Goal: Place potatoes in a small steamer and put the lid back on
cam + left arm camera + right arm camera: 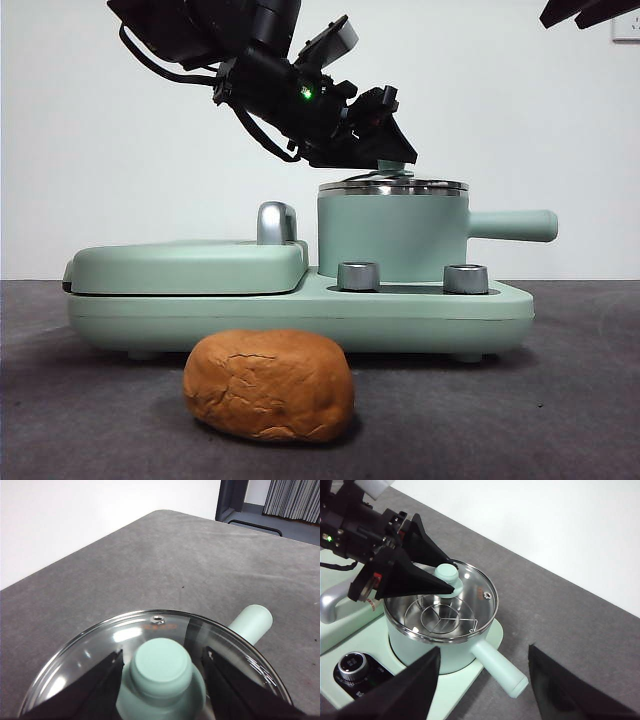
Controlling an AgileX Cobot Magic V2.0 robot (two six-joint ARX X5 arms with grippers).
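The left gripper (385, 150) is seen reaching down from the 11 o'clock corner of the front view, tilted steeply, its jaws part open around the mint-green knob (161, 667) of the lid (100, 650). The lid is almost level at the steel rim of the small steamer (392, 235), and a wire rack (440, 617) is seen through its glass inside the pot in the right wrist view. The right gripper (485, 685) is held high with its jaws spread apart, well above the steamer's side handle (500, 667); in the front view only its dark tip is seen at 1 o'clock. The potato (270, 385) lies on the grey table (580, 400) at 6 o'clock, in front of the green base (420, 310) and apart from it. The griddle plate (185, 265) sits closed at 9 o'clock of the pot. Open tabletop is shown beyond the handle.
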